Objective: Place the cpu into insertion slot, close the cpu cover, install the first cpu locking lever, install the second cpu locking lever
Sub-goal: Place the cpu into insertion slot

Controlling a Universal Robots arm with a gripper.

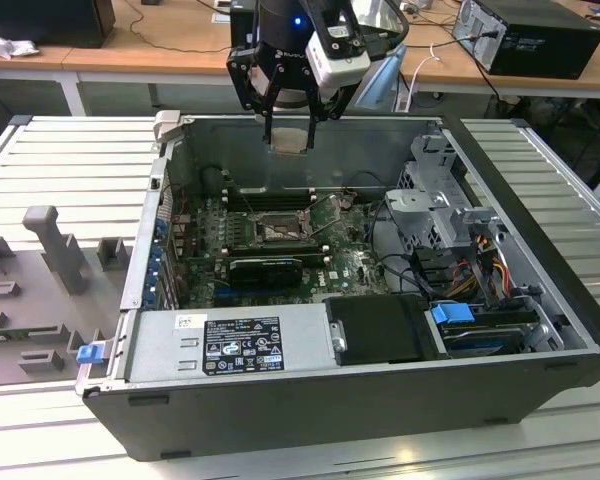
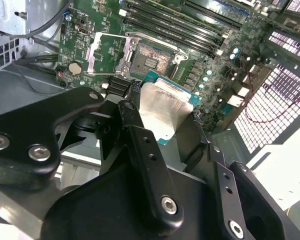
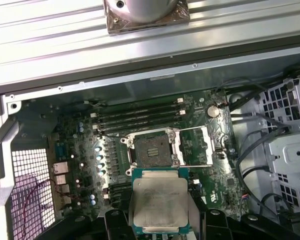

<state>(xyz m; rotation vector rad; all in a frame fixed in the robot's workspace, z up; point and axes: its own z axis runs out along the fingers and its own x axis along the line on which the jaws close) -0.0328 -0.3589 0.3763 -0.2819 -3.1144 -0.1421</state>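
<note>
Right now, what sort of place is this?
Probably an electronics workshop or lab: an open computer case on a slatted metal table, wooden benches with another computer behind, the pincer holding the cpu.

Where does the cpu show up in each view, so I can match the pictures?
Exterior view: cpu in the claw, above the computer case.
Second wrist view: cpu in the claw, beside the empty insertion slot.
First wrist view: cpu beside that slot.
Shared landmark: the insertion slot.
</note>
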